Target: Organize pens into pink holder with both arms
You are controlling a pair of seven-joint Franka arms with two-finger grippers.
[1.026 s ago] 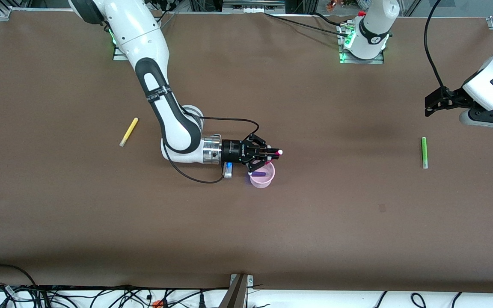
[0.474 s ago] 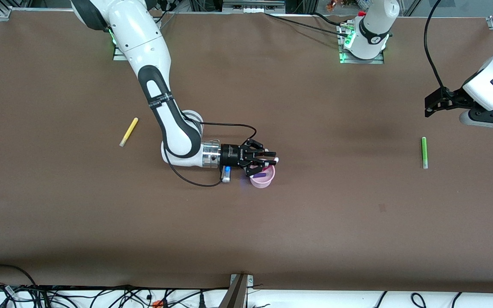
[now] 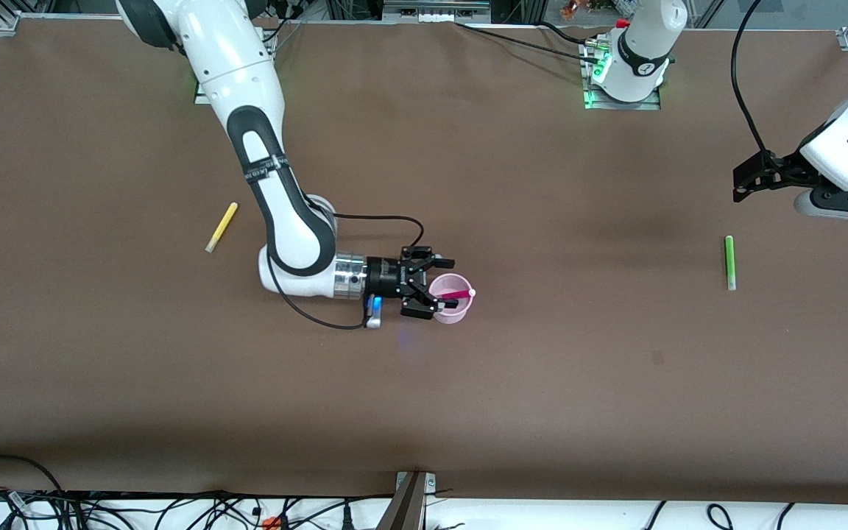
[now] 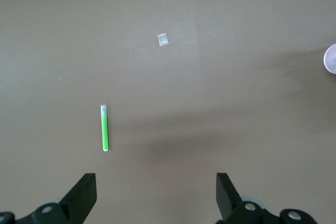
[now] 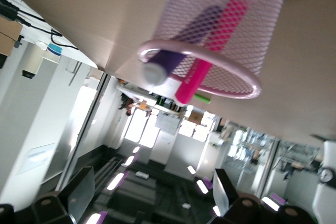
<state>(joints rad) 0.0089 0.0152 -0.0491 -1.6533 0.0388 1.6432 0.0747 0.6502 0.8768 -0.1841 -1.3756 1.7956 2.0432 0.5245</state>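
Two pens, the magenta pen [image 3: 458, 294] and purple pen [image 5: 181, 45], sit in the pink holder [image 3: 451, 310] mid-surface beside the spread, empty right pincer [image 3: 435, 283], while the yellow pen [image 3: 221, 227] and green pen [image 3: 729, 261] lie out, the latter under the waiting left pincer [image 4: 156, 195], wide apart.

Pink mesh holder [image 5: 210, 35]; magenta [image 5: 210, 51], seemingly purple pens [image 5: 181, 51].

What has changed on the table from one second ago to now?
The right gripper opened and let go of the magenta pen, which now rests in the pink holder beside the purple pen. That gripper also drew back toward the right arm's end of the table. The yellow pen, the green pen and the waiting left gripper, open, stayed as they were.
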